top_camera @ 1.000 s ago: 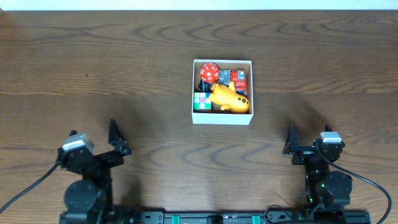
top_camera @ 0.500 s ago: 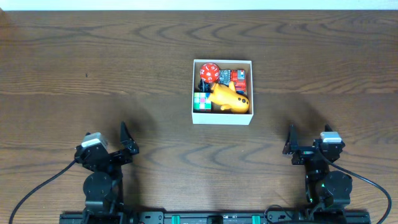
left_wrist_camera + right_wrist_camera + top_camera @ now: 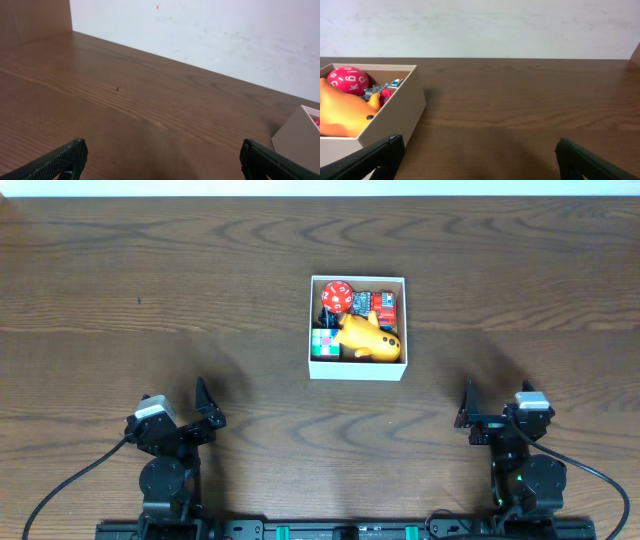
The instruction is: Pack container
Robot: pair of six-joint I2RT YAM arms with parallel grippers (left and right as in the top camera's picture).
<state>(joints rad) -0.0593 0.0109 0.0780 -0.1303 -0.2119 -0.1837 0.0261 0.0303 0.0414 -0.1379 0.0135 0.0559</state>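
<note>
The container [image 3: 357,371] is a small square white-walled box in the middle of the table. It holds a red ball with white marks [image 3: 335,297], a yellow toy [image 3: 367,339], a colour cube [image 3: 325,343] and red and dark toys [image 3: 381,308]. In the right wrist view the container [image 3: 402,112] is at the left with the red ball [image 3: 347,80] and yellow toy [image 3: 342,112] inside. In the left wrist view only its corner [image 3: 300,135] shows at the right edge. My left gripper [image 3: 190,408] is open and empty near the front left. My right gripper [image 3: 487,412] is open and empty near the front right.
The table is dark brown wood [image 3: 150,280]. A white wall [image 3: 225,35] runs along its far edge. A small dark speck [image 3: 117,89] lies on the wood in the left wrist view. Both arm bases stand at the front edge.
My left arm has shifted to the right and settled at the front left, mostly in the first half second. The right arm and the container with its toys have not moved.
</note>
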